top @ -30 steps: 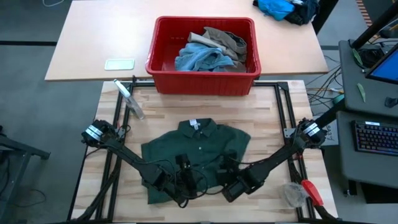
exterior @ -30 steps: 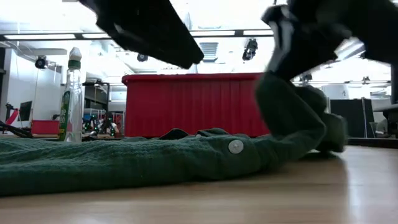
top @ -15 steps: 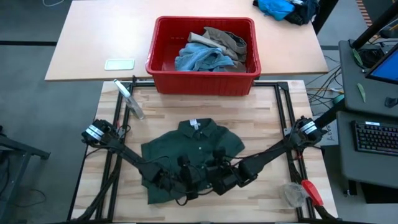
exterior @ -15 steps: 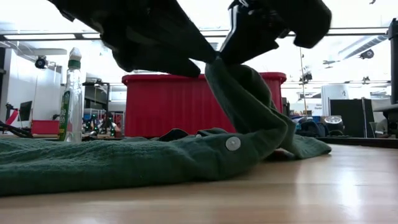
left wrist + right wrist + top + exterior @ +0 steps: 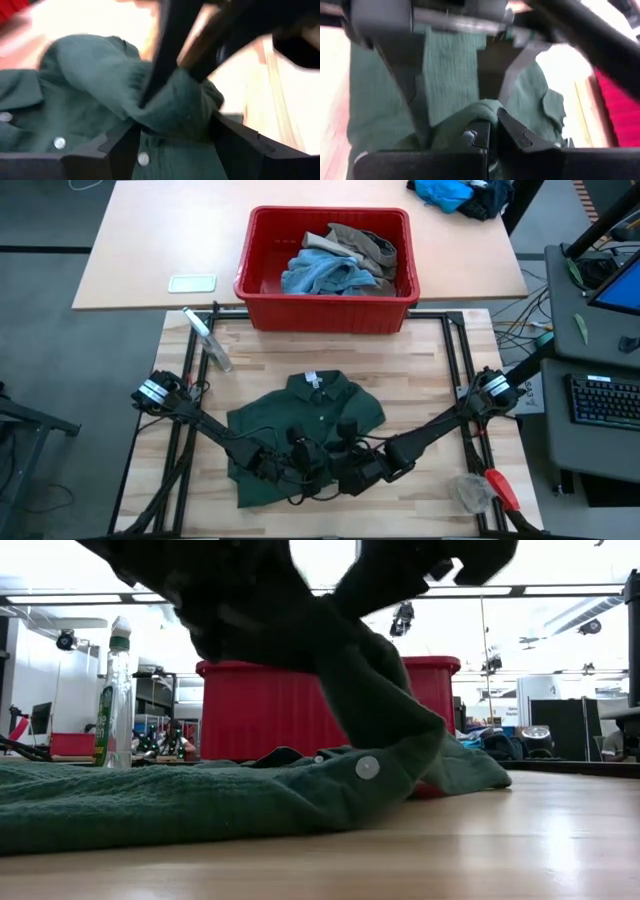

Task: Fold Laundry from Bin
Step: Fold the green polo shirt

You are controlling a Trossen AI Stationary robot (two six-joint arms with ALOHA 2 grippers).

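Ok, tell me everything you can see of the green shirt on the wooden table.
The dark green shirt is a soft knit with a collar, a white neck label and pale buttons down the front. It lies front-up on the wooden table, collar toward the red bin. Its right side is lifted and drawn over the middle, pinched in the right pincer. The left pincer is over its lower middle.

I can read no text, brand, number or sign anywhere in these views. The spray bottle [image 5: 118,690] at the far side of my desk carries a green label, but its print is too small for me to make out. The small white tag at the collar of the green shirt [image 5: 310,379] shows no lettering I can read.
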